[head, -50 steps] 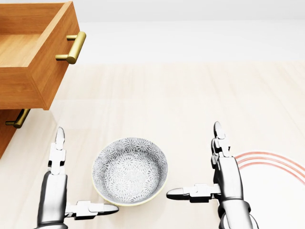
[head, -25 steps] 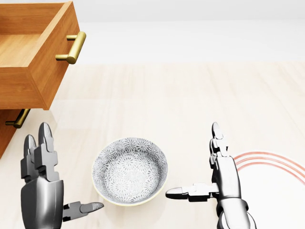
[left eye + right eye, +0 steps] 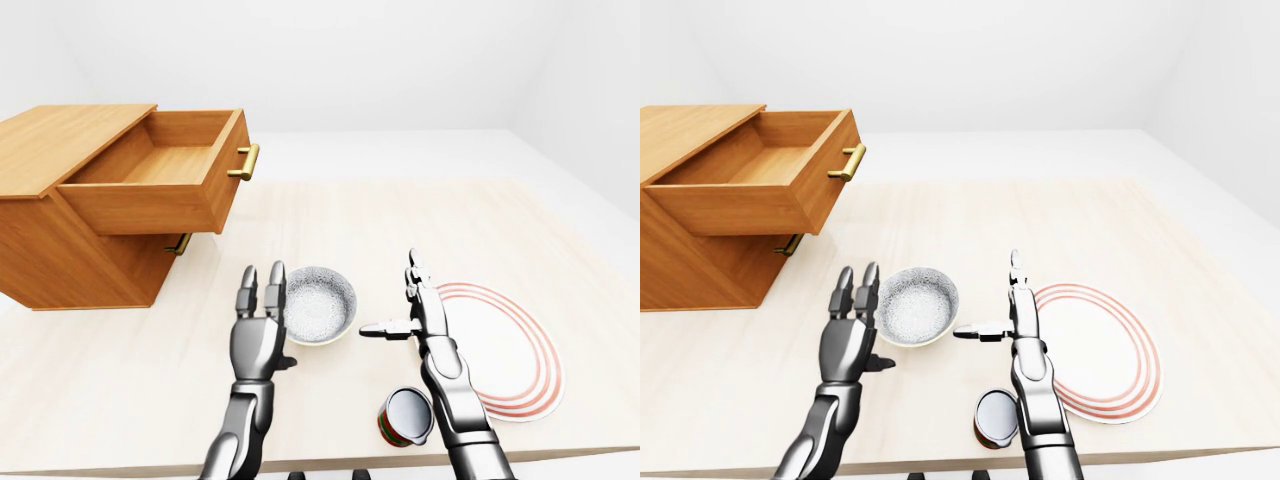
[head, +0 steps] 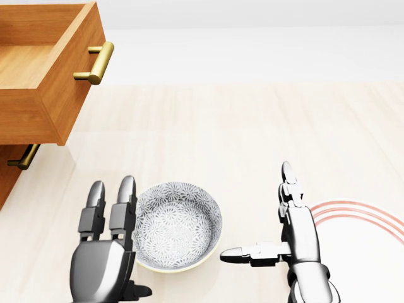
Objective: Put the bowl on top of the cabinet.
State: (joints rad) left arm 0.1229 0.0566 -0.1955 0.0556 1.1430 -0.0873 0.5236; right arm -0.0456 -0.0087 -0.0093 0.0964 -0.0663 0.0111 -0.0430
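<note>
Head view shows my left robot hand (image 4: 104, 252), fingers apart, close by the patterned bowl (image 4: 173, 226); my right robot hand (image 4: 287, 237) waits open beside it.

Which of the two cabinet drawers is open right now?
The upper drawer, pulled well out so its empty inside shows. The lower drawer is shut, with only its brass handle peeking out beneath.

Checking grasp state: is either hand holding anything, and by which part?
Nothing is held. The left hand stands open beside the rim of the patterned grey bowl; the right hand is open, apart from it.
</note>
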